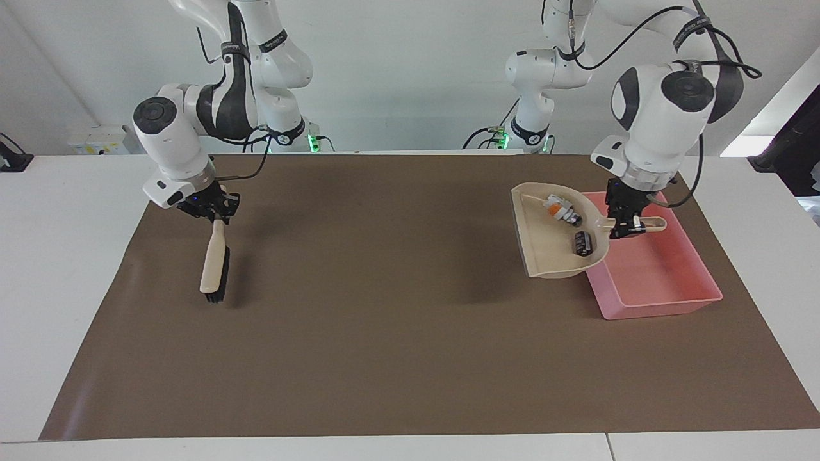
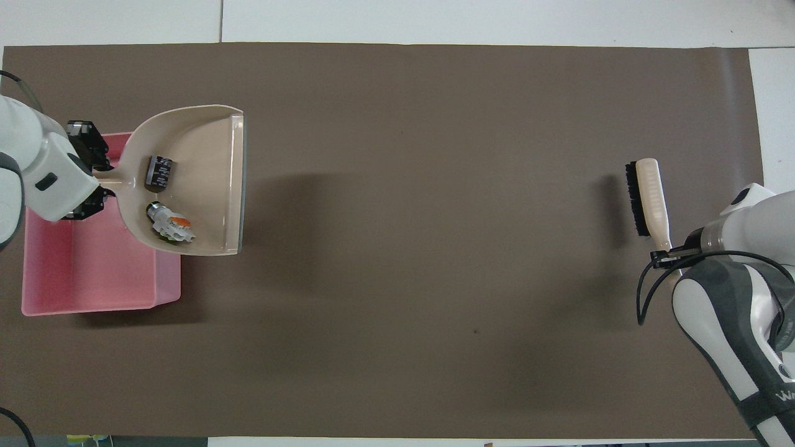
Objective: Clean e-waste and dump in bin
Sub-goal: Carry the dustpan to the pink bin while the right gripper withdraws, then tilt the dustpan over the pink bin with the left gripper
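Observation:
My left gripper point(image 1: 625, 226) point(image 2: 99, 180) is shut on the handle of a beige dustpan point(image 1: 549, 246) point(image 2: 205, 167). It holds the pan up in the air, handle over the pink bin point(image 1: 653, 275) point(image 2: 81, 267) and scoop hanging out past the bin's wall over the mat. The e-waste lies in the pan: a white part with orange and green marks point(image 1: 559, 210) point(image 2: 171, 226) and a small black block point(image 1: 582, 243) point(image 2: 159, 171). My right gripper point(image 1: 216, 214) point(image 2: 667, 256) is shut on the handle of a beige brush point(image 1: 213, 262) point(image 2: 646, 195), over the mat at the right arm's end.
A brown mat point(image 1: 384, 333) point(image 2: 435, 248) covers most of the white table. The brush slants down with its black bristle end low over the mat. A small dark speck point(image 2: 476, 331) shows on the mat.

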Controlling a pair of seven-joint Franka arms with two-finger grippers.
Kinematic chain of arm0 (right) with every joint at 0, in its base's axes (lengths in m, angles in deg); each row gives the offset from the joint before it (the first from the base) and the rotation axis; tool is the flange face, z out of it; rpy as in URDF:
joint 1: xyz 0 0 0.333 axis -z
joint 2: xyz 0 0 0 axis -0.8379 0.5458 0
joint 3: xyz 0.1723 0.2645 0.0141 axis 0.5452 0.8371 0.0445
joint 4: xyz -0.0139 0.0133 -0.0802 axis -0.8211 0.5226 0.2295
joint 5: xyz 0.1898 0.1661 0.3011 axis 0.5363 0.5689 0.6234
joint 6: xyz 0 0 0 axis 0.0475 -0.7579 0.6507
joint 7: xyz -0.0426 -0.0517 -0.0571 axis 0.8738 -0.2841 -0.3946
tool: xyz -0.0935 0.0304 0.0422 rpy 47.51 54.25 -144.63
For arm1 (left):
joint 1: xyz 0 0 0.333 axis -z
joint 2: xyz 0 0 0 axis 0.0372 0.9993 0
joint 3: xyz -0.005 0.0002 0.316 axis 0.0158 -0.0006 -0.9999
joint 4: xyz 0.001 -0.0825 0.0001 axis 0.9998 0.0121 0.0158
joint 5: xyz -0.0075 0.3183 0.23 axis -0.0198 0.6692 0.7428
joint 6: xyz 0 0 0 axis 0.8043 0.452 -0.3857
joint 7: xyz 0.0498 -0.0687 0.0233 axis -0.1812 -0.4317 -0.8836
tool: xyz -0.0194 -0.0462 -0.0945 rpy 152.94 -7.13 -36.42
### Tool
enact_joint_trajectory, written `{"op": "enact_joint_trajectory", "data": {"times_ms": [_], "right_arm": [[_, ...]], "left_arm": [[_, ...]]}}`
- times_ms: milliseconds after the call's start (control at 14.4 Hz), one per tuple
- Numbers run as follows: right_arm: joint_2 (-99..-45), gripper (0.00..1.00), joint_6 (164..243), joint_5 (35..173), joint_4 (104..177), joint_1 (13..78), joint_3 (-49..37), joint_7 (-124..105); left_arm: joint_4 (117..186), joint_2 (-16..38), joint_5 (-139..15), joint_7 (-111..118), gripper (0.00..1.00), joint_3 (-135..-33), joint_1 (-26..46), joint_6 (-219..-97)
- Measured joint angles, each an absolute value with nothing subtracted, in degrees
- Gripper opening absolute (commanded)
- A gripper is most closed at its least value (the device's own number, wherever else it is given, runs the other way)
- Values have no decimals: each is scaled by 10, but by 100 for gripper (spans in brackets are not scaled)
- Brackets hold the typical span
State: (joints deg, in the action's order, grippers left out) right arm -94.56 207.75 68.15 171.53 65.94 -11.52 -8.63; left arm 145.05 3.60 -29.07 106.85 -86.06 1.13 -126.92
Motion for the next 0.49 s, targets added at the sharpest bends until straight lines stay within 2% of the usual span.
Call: {"op": "enact_joint_trajectory", "data": {"times_ms": [277, 485], "right_arm": [[-946, 0, 2085, 681, 1739, 665, -115, -86], [-947, 0, 2117, 682, 1758, 666, -115, -86]], "left_arm": [[1435, 37, -291, 1088, 0, -862, -43, -1268], [1426, 41, -290, 1118, 0, -863, -118, -1269]]}}
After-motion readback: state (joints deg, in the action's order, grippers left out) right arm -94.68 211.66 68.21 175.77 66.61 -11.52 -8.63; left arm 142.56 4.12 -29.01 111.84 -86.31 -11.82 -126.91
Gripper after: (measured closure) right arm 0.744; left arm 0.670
